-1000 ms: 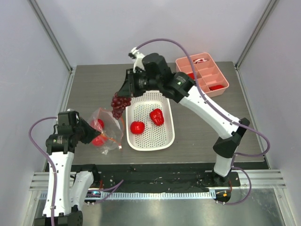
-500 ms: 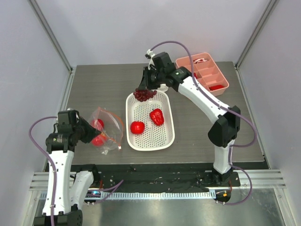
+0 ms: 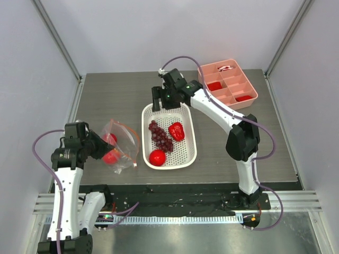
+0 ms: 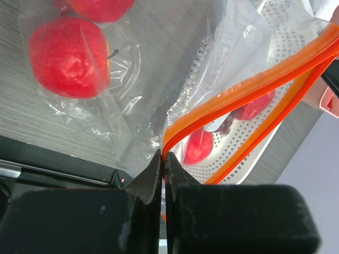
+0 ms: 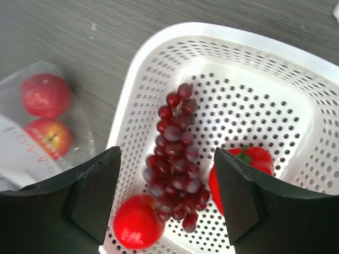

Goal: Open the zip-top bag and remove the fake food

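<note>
Under the released right end effector (image 5: 167, 197), the grape bunch (image 5: 172, 169) lies in the basket (image 5: 159, 39).

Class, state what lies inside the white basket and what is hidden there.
A grape bunch, a round red fruit and a red pepper-like fruit. The right hand covers the basket's far rim.

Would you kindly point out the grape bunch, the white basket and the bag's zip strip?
grape bunch (image 5: 172, 159), right wrist view, middle of the cluster.
white basket (image 5: 254, 106), right wrist view, bare perforated floor.
zip strip (image 4: 238, 94), left wrist view, upper orange band.
</note>
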### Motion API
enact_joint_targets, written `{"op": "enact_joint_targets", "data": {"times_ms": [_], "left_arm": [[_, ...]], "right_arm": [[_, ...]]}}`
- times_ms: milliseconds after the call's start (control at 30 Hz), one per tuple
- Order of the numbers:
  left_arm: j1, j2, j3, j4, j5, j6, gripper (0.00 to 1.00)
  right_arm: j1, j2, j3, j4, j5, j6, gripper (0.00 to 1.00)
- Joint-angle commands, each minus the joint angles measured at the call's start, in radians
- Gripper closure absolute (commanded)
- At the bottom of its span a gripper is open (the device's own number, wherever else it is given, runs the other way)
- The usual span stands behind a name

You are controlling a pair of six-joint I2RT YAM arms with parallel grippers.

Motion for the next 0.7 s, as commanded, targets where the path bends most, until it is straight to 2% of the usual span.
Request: {"op": "enact_joint_targets", "data": {"times_ms": [0,100,233,267,333,467,667], "left_arm": [[-0.002,0.007,0.056,0.04,0.021,-0.001,1.0],[-0.001,0.012,0.068,0.04,0.016,0.007,1.0],[-0.002,0.021,0.102,0.037,0.016,0.007,1.0],[-0.002,0.023,0.103,0.036,0.015,0.007,1.0],[-0.002,0.026,0.108,0.032,0.015,0.01,1.0],[-0.002,0.016,0.111,0.029,0.018,0.004,1.0],[-0.001,0.019,0.145,0.022,0.028,-0.011,1.0]], "right_arm": [[0.085,-0.106,0.133,-0.03,0.03,-0.034,0.23],[0.172,-0.122,0.159,0.013,-0.001,-0.011,0.25],[0.259,-0.102,0.167,0.102,-0.123,0.078,0.47],[0.27,-0.096,0.167,0.117,-0.134,0.11,0.51],[0.295,-0.07,0.171,0.148,-0.15,0.128,0.64],[0.336,-0.014,0.191,0.159,-0.171,0.154,0.71],[0.356,0.042,0.163,0.172,-0.136,0.141,0.7]]}}
